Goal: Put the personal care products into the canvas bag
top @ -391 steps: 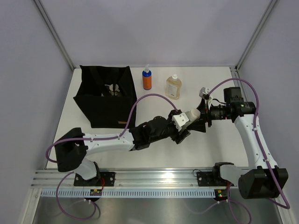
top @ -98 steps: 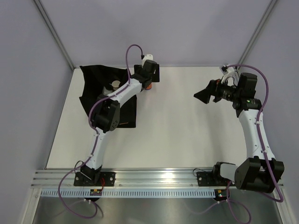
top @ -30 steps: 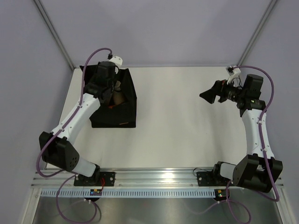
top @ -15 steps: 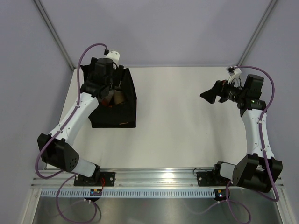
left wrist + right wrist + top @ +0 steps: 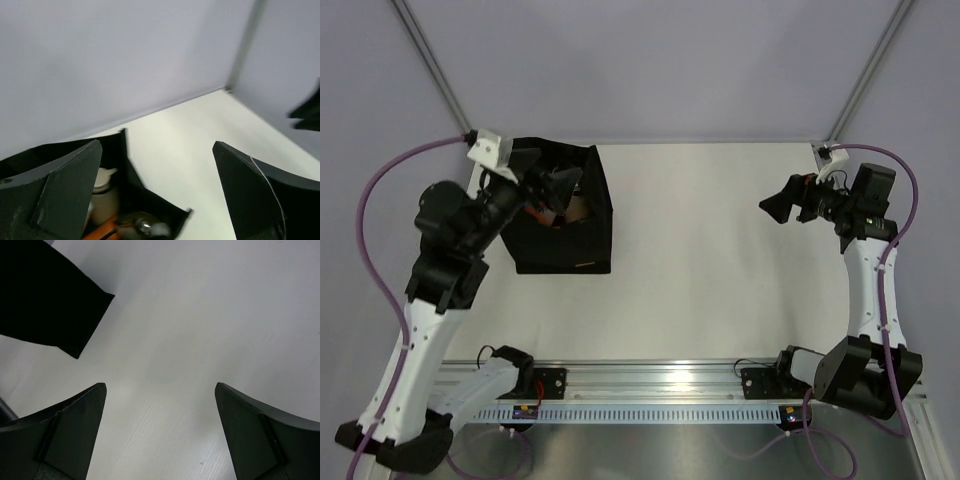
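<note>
White counter [image 5: 700, 290] runs from the arm bases to the back wall, and both arms stand reared up over it rather than reaching down. The right arm rises at the right edge, forearm turned inward, and the right tool [image 5: 775, 207] points leftward above the counter, its jaws wide and holding nothing. The left arm towers on the left side, bent forward at the top so that the left tool [image 5: 558, 186] hangs above the mouth of the bag [image 5: 545, 250], jaws likewise spread wide and empty. The bag sits at the far-left corner of the counter, open side up. In the left wrist view a beige bottle [image 5: 102, 192] stands inside it, with an orange bottle [image 5: 100, 231] and a clear bottle [image 5: 142, 226] just beside it, lower down; the other bottles cannot be made out. The bottles look like light, rigid plastic with smooth round sides that could slip, so a squeeze across the middle of the body, below the cap, seems the safest hold. The bag is soft cloth: its walls would likely buckle if pushed, so it is better lifted by its handles, which are not clearly visible here.
</note>
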Controlling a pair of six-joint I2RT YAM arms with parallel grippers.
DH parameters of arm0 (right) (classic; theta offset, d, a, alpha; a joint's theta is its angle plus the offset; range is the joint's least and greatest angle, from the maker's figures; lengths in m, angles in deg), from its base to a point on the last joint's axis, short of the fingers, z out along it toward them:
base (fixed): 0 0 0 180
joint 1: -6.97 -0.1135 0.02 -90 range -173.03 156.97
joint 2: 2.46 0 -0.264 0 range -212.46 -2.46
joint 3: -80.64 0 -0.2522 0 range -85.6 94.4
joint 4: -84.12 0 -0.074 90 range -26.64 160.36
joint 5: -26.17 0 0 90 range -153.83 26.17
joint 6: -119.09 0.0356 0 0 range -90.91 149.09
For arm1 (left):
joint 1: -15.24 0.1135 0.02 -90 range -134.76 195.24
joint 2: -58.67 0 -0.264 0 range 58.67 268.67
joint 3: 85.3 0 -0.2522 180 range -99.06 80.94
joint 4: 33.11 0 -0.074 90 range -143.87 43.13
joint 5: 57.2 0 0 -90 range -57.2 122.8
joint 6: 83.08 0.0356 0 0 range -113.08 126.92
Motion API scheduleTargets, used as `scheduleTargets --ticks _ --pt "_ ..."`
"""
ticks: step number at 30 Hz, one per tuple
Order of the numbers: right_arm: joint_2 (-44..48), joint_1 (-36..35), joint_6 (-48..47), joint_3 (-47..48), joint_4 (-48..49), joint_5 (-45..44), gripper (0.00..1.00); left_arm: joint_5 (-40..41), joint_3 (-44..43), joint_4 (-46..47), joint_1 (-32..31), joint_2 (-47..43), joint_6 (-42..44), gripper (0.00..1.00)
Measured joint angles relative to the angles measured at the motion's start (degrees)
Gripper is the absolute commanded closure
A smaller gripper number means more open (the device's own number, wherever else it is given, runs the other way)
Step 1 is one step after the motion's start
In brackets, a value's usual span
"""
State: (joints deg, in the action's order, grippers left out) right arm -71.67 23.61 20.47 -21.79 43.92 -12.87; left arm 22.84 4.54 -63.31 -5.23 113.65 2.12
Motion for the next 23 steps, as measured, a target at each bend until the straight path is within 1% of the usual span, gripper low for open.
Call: scheduleTargets --ticks 4,7,10,12,17,20,23 --pt "3.0 0.2 0.3 0.4 -0.6 -7.4 0.0 -8.8 11.9 3.2 0.0 -11.6 -5.1 0.01" --pt "5.5 0.2 0.3 2.0 -2.6 -13.7 0.0 -11.3 19.8 2.2 0.0 -16.8 -6.2 0.01" --pt "9.2 0.2 0.7 2.3 -3.5 -18.2 0.01 -11.9 26.2 -1.3 0.0 -22.3 -5.6 0.01" --pt "12.3 0.2 1.4 1.8 -3.3 -19.6 0.01 -11.9 28.7 -3.5 0.0 -25.8 -4.6 0.01" --pt "20.6 0.2 3.8 -3.8 -0.6 -20.6 0.01 -11.5 33.5 -4.5 0.0 -34.1 -2.6 0.01" --pt "22.7 0.2 5.7 -5.7 -0.2 -22.7 0.0 -11.2 35.8 -4.5 0.0 -36.2 -2.5 0.01" --pt "22.9 0.2 6.6 -6.3 0.1 -25.0 0.0 -10.7 38.0 -4.5 0.0 -37.3 -2.5 0.01"
